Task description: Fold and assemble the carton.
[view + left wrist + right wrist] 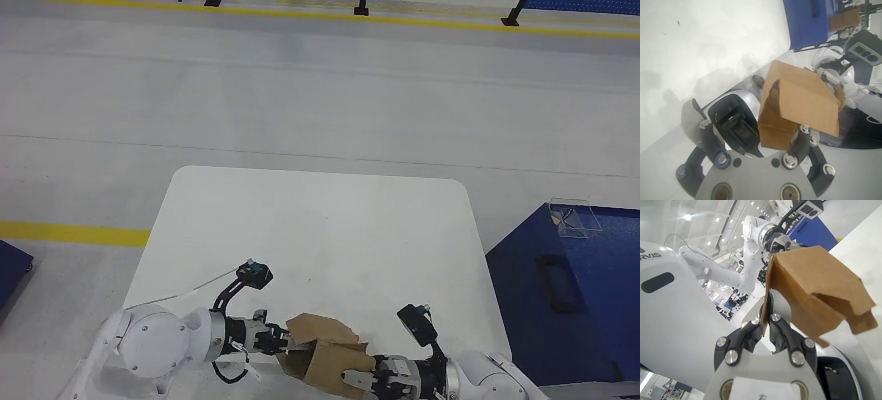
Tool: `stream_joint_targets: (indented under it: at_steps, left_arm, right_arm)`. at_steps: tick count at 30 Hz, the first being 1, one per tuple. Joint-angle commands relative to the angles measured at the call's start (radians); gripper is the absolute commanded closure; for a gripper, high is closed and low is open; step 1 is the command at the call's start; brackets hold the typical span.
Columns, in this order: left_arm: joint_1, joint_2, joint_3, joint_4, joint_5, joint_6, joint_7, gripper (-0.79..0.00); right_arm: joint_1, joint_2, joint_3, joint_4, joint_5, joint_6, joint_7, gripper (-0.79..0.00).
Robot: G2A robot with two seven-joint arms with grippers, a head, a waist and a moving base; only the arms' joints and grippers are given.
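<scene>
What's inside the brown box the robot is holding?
At the open end of the carton only its own bent flaps show. Deeper in, the cardboard walls cover the space, so I cannot tell if anything is there. The right gripper pinches one wall.

Cartons: one brown carton (pixel 325 352) is counted, at the lower middle of the top view.
Hands: two are counted, a left hand (pixel 280 343) and a right hand (pixel 358 380).
Tabletops: one white tabletop (pixel 320 230) is seen.
Blue cabinets flanking the tabletop: two are counted, a right cabinet (pixel 565 290) and a left cabinet (pixel 12 265) cut by the frame edge.
Clear containers: one clear container (pixel 573 215), upon the right cabinet.
Yellow floor lines: two, an upper line (pixel 300 15) and a left line (pixel 70 234).
Background boxes: one cardboard box (pixel 844 19), upper right of the left wrist view.
</scene>
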Motion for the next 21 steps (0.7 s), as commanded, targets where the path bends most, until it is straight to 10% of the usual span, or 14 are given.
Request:
stream_joint_targets:
  at_steps: [1,13,16,18,21]
  left_arm:
    - [-0.02,-0.001,0.03,-0.003,0.023,0.018,-0.005,-0.785]
    - [-0.06,0.002,0.076,0.024,-0.031,-0.012,0.007,-0.776]
    - [-0.059,0.003,0.087,0.033,-0.033,-0.026,0.014,-0.419]
    - [-0.062,0.004,0.098,0.04,-0.034,-0.031,0.019,0.0]
    - [-0.07,0.005,0.109,0.049,-0.044,-0.052,0.016,0.0]
  right_arm:
    - [0.007,0.001,-0.009,0.002,0.035,0.007,0.029,0.0]
    - [0.034,0.002,-0.013,0.032,0.173,0.014,0.096,0.0]
    - [0.039,0.003,-0.014,0.035,0.19,0.018,0.115,0.0]
    - [0.042,0.002,-0.015,0.035,0.197,0.019,0.121,0.0]
    - [0.046,0.001,-0.017,0.038,0.197,0.022,0.123,0.0]
